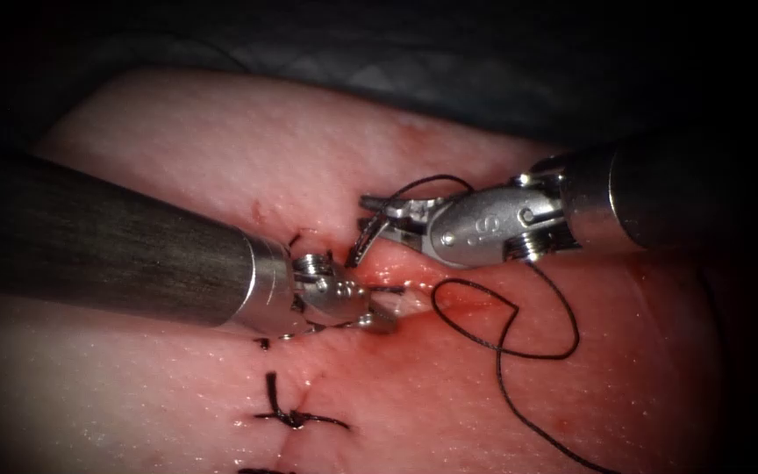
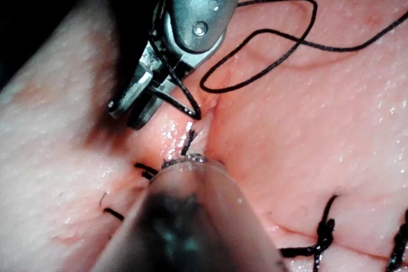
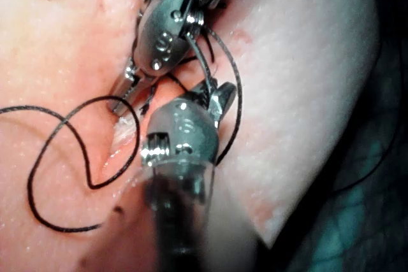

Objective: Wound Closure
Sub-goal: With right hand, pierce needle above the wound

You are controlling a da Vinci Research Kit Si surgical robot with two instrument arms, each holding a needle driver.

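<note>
While the endoscope looks down on the tissue (image 1: 221, 149), we see the right arm's tool (image 1: 385, 211) just above the open stretch of the cut (image 1: 414, 294), its jaws parted around the needle (image 1: 363, 241). They sit near one end of the curve, and the dark arc runs down from the jaws to the cut's left lip; we cannot tell whether the point has entered. The left arm's tool (image 1: 379, 318) sits at the left lip, tip down at the wound edge beside the red fluid (image 1: 449, 303). Whether its jaws are pinching tissue or merely resting there, we cannot tell. The thread (image 1: 519, 338) coils loose on the right side, and a finished stitch (image 1: 296, 417) crosses the cut lower down.

Over to the left wrist view: the right arm's tool (image 2: 131, 109) has the needle (image 2: 175, 90) crossing through its partly open jaws, with a thread (image 2: 268, 39) loop lying beyond. Finished stitches (image 2: 322, 237) show near the left shaft (image 2: 191, 221).

From the right wrist view, the left arm's tool (image 3: 127, 97) points into the cut, the thread (image 3: 60, 157) curling beside it.

The risks, as we judge them: that slack loop could snag on either tool and tangle, and a needle held this near its end could swivel in the jaws if it meets firm tissue.
</note>
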